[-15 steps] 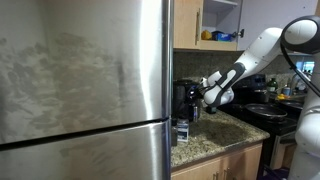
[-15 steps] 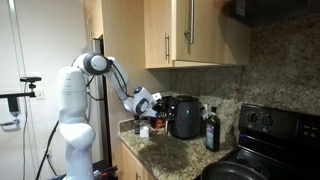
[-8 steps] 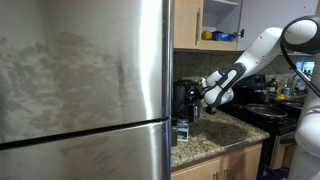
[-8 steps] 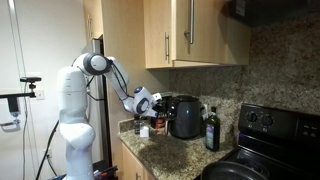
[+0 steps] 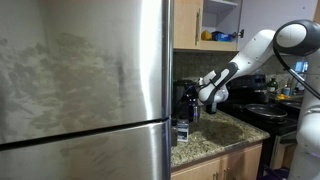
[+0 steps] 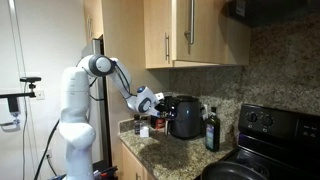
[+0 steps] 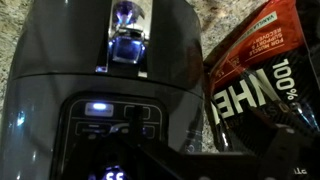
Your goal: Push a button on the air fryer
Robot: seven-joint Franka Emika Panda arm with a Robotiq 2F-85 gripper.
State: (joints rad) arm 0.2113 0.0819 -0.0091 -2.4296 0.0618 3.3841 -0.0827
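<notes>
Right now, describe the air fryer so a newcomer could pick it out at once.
On the granite counter under the wooden wall cabinets, near the black stove, stands the air fryer: a tall black box with a rounded top. Unlike the slimmer dark bottle beside it, it carries a lit control panel, seen in the wrist view.

1. In an exterior view the steel fridge door (image 5: 85, 75) is unevenly lit, with a soft, smeared sheen and a bright vertical streak of glare near its right edge.
2. Beside it the air fryer (image 5: 186, 100) sits in shadow, a dark mass with little detail.
3. In an exterior view the wall (image 6: 45, 40) is bright, while the stove (image 6: 265, 125) corner is dim.
4. The wrist view is dim and soft. A bluish-white glare sits on the air fryer's glossy top, its display (image 7: 112, 174) glows, and the lettering on the bag (image 7: 265, 70) is slightly blurred.
</notes>
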